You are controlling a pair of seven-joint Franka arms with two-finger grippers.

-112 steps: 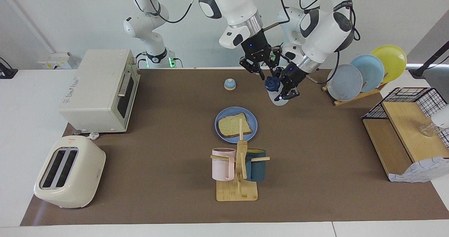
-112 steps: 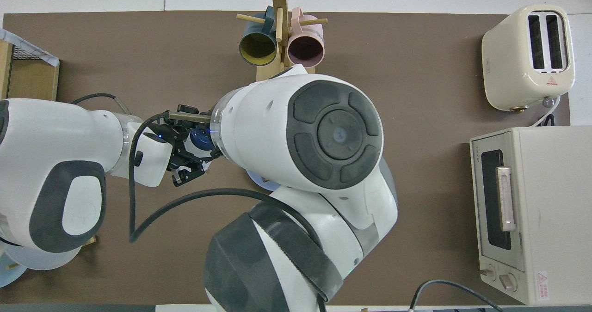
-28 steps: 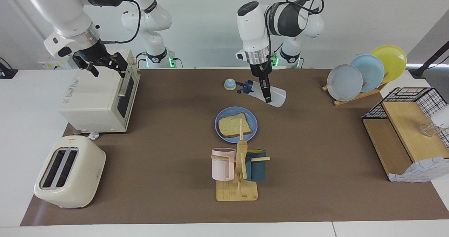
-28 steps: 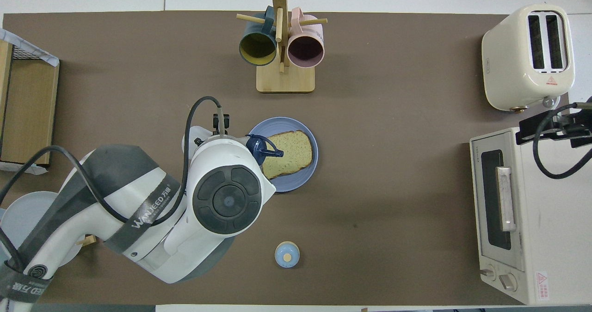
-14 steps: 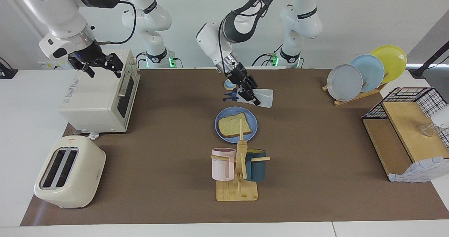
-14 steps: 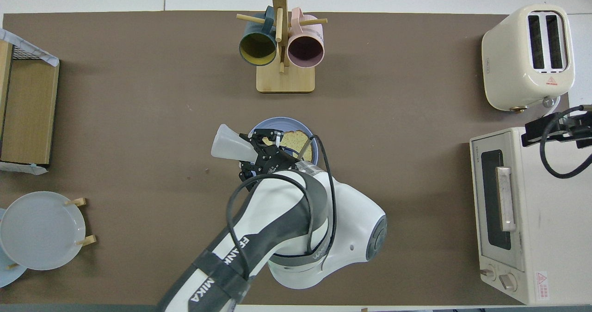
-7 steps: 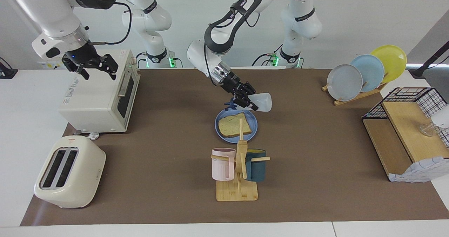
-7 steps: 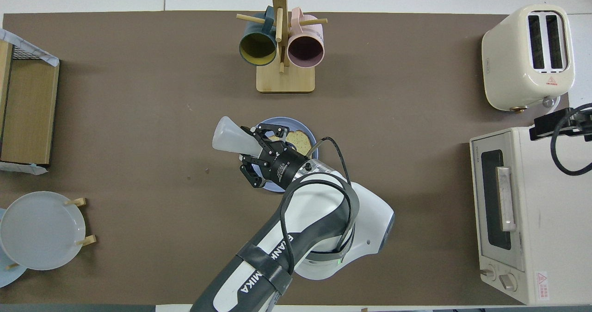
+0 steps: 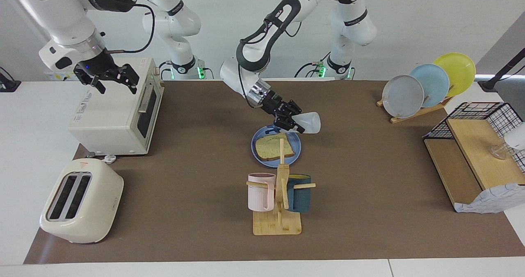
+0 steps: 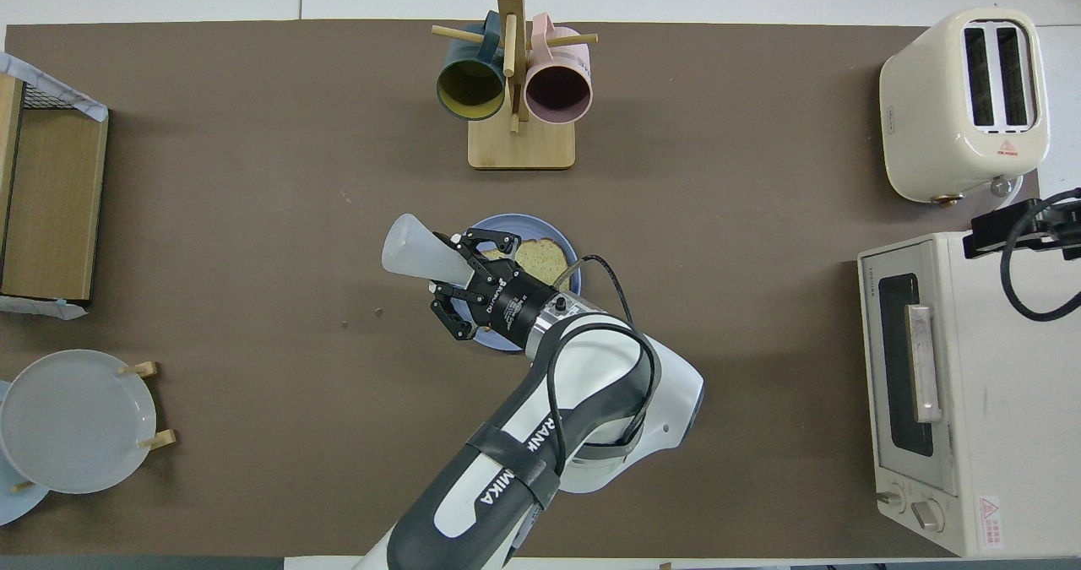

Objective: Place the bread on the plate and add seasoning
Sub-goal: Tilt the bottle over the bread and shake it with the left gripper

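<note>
The bread [image 9: 270, 147] lies on the blue plate [image 9: 256, 153] in the middle of the table. My left gripper [image 9: 289, 122] is shut on the seasoning bottle [image 9: 310, 123]. It holds the bottle tipped almost level just above the plate, dark cap end over the bread's edge nearer the robots. In the overhead view the left gripper [image 10: 464, 276] and the bottle [image 10: 412, 257] cover part of the plate [image 10: 545, 224] and the bread [image 10: 540, 257]. My right gripper [image 9: 116, 87] is open and empty over the toaster oven [image 9: 115, 108], where that arm waits.
A mug rack [image 9: 279, 199] with a pink and a dark mug stands just farther from the robots than the plate. A toaster [image 9: 80, 201] sits at the right arm's end. A rack of upright plates [image 9: 426, 88] and a wire shelf [image 9: 475, 154] are at the left arm's end.
My left gripper has brought the bottle from beside the bell to over the plate and lowered it, tipping the cap toward the bread. The right arm has moved to over the toaster oven.
</note>
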